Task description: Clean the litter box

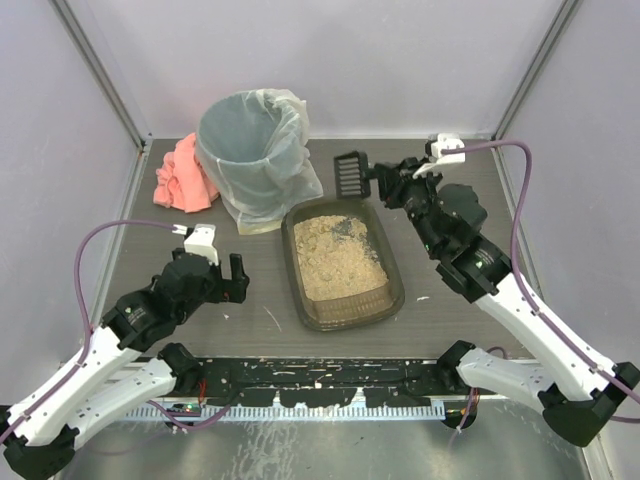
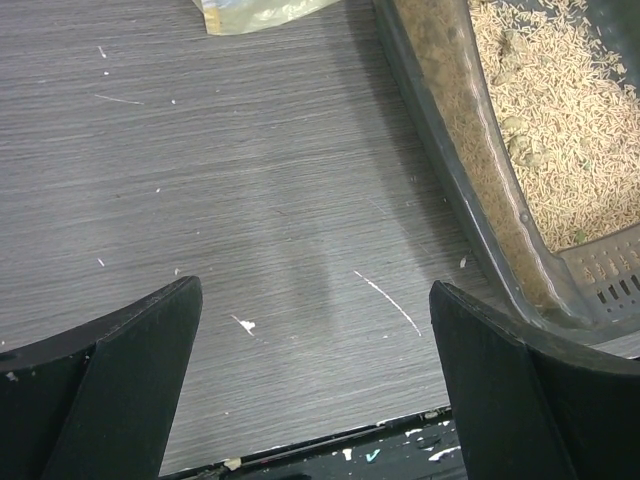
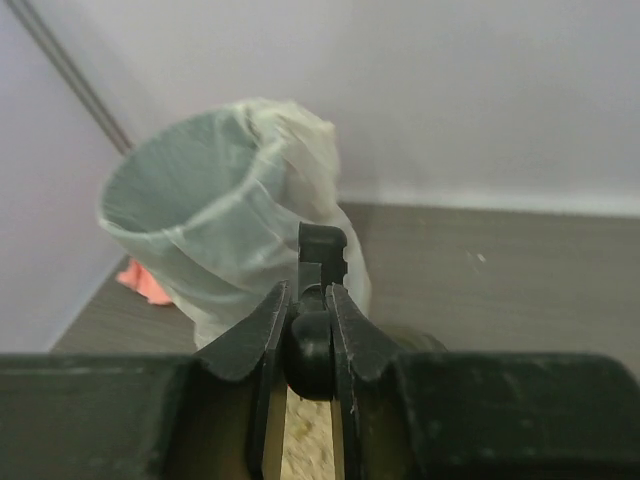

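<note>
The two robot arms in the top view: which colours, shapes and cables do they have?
The left arm and the right arm both have white angular links and black rounded joints. Each ends in a black two-finger gripper, the left gripper and the right gripper, with a white camera block at the wrist and a looping purple cable. The fingers are broad matt black wedges.

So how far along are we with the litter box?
Done: the right claw is shut on the scoop, held near the bin. In hand: nothing visibly scooped; the scoop looks empty. Left: clumps lie in the litter box, all to be sifted out. The left claw is open, idle beside it.
</note>
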`<state>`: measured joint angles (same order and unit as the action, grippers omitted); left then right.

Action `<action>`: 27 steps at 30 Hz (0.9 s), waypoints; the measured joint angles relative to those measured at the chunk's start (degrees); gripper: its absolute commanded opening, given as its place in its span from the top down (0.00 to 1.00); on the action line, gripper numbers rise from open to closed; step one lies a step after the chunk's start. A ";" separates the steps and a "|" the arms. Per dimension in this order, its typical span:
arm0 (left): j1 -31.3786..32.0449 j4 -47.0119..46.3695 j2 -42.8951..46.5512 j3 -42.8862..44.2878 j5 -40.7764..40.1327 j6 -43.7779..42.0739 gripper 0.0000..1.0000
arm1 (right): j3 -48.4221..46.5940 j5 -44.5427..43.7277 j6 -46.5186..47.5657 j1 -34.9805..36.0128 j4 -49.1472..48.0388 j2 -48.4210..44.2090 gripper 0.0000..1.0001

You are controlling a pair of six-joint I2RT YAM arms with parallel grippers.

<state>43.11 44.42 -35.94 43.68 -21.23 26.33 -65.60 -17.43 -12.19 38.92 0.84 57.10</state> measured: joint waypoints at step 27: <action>1.14 -18.38 -11.26 -4.09 11.04 4.70 0.12 | 1.14 -15.26 -4.00 12.39 28.28 13.31 0.99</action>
<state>44.25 26.04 -47.20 39.59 -10.20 31.03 -64.47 -32.69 -16.19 51.31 29.12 70.41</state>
